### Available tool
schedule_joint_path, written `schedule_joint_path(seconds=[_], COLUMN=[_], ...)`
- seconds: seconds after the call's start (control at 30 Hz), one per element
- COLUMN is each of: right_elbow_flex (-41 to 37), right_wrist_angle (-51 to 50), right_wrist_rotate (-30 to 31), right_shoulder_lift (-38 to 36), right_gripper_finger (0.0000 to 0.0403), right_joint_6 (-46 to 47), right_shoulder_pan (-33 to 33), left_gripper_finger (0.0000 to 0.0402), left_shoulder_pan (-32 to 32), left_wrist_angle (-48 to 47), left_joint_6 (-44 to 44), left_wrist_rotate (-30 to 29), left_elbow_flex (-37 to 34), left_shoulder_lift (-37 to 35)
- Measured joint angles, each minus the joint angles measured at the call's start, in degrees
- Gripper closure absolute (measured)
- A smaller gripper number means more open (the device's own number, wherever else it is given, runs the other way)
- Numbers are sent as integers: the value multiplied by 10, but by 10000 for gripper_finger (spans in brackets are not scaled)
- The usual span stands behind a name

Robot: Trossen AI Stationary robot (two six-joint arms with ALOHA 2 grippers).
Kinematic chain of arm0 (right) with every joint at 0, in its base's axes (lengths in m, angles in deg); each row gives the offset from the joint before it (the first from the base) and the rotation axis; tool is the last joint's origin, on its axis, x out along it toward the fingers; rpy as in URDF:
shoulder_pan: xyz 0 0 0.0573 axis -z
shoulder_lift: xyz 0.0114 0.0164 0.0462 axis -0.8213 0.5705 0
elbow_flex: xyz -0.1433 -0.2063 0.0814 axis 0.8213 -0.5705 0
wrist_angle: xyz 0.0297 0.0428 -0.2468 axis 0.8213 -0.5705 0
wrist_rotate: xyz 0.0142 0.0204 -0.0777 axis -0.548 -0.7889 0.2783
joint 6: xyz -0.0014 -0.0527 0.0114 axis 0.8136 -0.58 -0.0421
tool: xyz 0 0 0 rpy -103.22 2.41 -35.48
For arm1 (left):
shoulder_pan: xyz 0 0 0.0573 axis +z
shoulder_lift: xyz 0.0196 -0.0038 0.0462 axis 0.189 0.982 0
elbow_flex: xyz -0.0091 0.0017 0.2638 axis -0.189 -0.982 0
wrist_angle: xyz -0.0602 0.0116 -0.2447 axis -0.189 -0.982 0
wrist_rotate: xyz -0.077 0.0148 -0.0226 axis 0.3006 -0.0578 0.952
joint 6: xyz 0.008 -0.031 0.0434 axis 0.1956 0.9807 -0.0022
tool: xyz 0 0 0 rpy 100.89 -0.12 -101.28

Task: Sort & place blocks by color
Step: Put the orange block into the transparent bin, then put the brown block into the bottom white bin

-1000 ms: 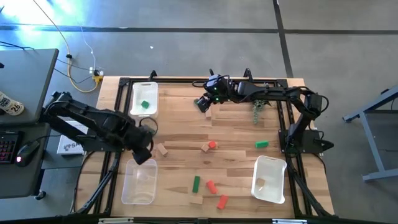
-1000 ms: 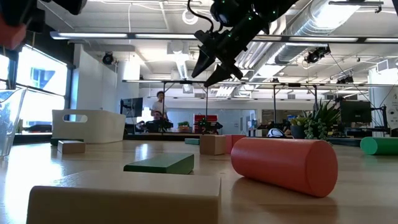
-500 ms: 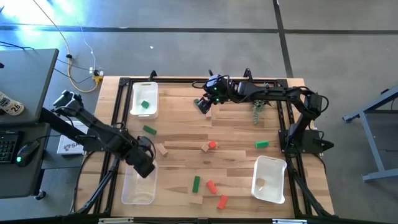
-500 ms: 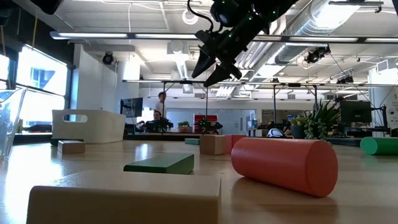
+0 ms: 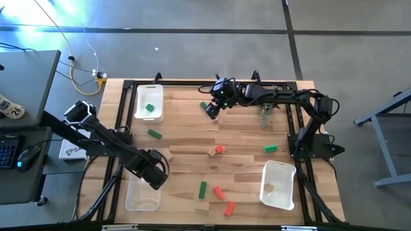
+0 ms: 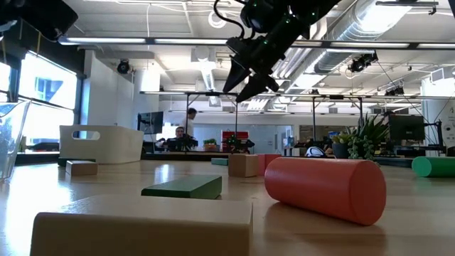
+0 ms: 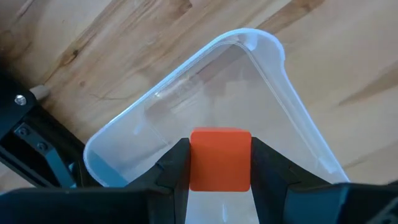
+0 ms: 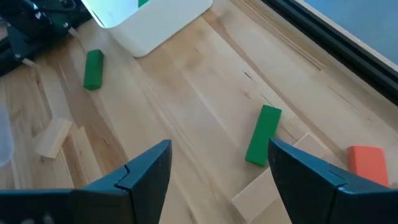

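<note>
My left gripper (image 7: 219,149) (image 5: 154,174) is shut on a red-orange block (image 7: 219,158) above the clear tray (image 7: 280,81) (image 5: 142,192) at the near-left. My right gripper (image 8: 219,149) (image 5: 210,110) hangs open and empty above the far middle of the table (image 6: 242,82). Below it lie a green bar (image 8: 262,134) (image 5: 203,105) and a tan block (image 8: 273,186). More blocks lie flat on the wood: a green bar (image 5: 154,133), a tan block (image 5: 167,154), a red and tan pair (image 5: 219,149), a green one (image 5: 270,148), and several near the front edge (image 5: 218,192). My left gripper pinches the red-orange block by two opposite side faces (image 7: 196,162), one finger on each side. The fingers come from above, pointing down. The block is lifted clear and hangs over the clear tray's inside.
A white tray (image 5: 148,102) at the far left holds a green block (image 5: 149,108). A white tray (image 5: 277,185) at the near right holds a tan block (image 5: 269,190). A small green plant (image 5: 264,117) stands under the right arm. A red cylinder (image 6: 323,186) lies close to the low camera.
My left gripper has carried the red-orange block toward the table's near edge, from beside the tan block to above the near-left clear tray. The green bar that it covered a second ago now shows.
</note>
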Motion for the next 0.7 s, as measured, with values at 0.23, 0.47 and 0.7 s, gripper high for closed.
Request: schedule_joint_path(seconds=[0.23, 0.47, 0.7], right_elbow_flex=[0, 0, 0], right_wrist_angle=[-10, -18, -25], right_wrist_rotate=[0, 0, 0], right_shoulder_lift=[0, 0, 0], right_gripper_finger=[151, 151, 151], right_joint_6=[-15, -14, 0], right_shoulder_pan=[0, 5, 17], left_gripper_finger=[274, 237, 204], left_shoulder_pan=[7, 9, 10], left_wrist_angle=[6, 10, 11], left_joint_6=[0, 9, 20], left_wrist_rotate=[18, 39, 83], left_elbow_flex=[0, 0, 0], left_shoulder_lift=[25, 27, 26])
